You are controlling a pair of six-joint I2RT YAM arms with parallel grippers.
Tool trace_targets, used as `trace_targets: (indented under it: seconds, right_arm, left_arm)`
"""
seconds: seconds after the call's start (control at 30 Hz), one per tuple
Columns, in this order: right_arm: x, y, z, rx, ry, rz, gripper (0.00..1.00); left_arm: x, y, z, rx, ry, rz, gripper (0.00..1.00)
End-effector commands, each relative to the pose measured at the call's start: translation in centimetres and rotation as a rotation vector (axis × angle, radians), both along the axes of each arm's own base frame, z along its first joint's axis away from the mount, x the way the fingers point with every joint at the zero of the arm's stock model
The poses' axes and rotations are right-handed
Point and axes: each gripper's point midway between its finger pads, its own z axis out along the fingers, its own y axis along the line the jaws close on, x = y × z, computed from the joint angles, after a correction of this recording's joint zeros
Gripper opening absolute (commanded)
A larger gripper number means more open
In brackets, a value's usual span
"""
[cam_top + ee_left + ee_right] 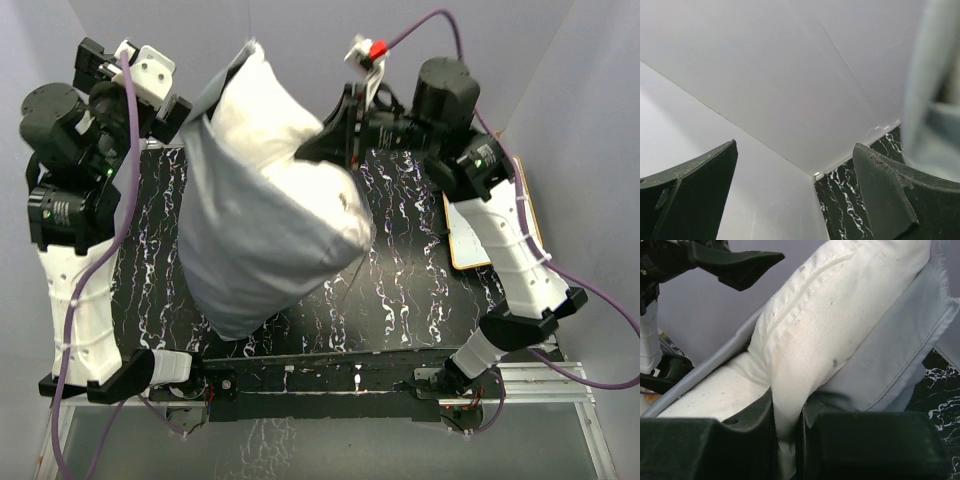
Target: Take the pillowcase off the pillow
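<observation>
The black, white-veined desk (420, 290) lies under a large limp grey fabric pillowcase (250, 250), which hangs slanted above it and sheathes the lower half of the plump off-white cloth pillow (265, 110). The pillow's upper end and one side bulge out of the sleeve's open mouth. The right claw (787, 425) is clamped on a fold of the pillow's white cloth. The left claw (795, 190) gapes wide with nothing between its fingers, just beside the pillowcase. A small whiteboard (465, 240) lies at the desk's right edge.
</observation>
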Motion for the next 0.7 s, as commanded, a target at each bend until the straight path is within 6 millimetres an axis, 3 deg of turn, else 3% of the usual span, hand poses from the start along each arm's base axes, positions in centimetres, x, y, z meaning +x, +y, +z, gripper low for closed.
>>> trace_targets:
  seconds: [0.0, 0.07, 0.13, 0.27, 0.37, 0.43, 0.5, 0.6, 0.67]
  right_arm:
    - [-1.9, -3.8, 11.2, 0.28, -0.294, 0.008, 0.08]
    - [-0.4, -5.1, 12.6, 0.338, -0.3, -0.02, 0.08]
    - [0.5, -5.5, 13.3, 0.37, -0.313, -0.006, 0.08]
    - [-0.3, -3.5, 10.7, 0.311, -0.248, 0.161, 0.08]
    - [-2.8, -0.7, 7.3, 0.237, -0.195, 0.305, 0.08]
    - [-4.4, 1.1, 5.7, 0.192, -0.174, 0.375, 0.08]
    - [-5.9, 2.4, 4.5, 0.158, -0.163, 0.434, 0.08]
    - [-6.5, 3.5, 3.0, 0.131, -0.147, 0.449, 0.08]
    - [-7.1, 3.2, 2.7, 0.121, -0.148, 0.443, 0.08]
  left_arm:
    - [-1.8, 1.0, 3.0, 0.009, -0.105, 0.045, 0.97]
    - [-2.2, 1.1, 4.5, -0.042, -0.162, 0.047, 0.97]
    - [-3.2, -0.4, 5.4, -0.09, -0.185, -0.047, 0.97]
    - [-5.9, -5.4, 5.1, -0.156, -0.131, -0.345, 0.96]
    - [-6.9, -8.9, 3.4, -0.213, -0.022, -0.552, 0.95]
    - [-6.5, -10.3, 2.1, -0.27, 0.067, -0.633, 0.94]
    - [-5.7, -11.3, 0.5, -0.298, 0.158, -0.681, 0.93]
    - [-5.2, -12.2, -3.0, -0.255, 0.288, -0.727, 0.93]
    - [-4.9, -11.9, -5.6, -0.179, 0.34, -0.714, 0.94]
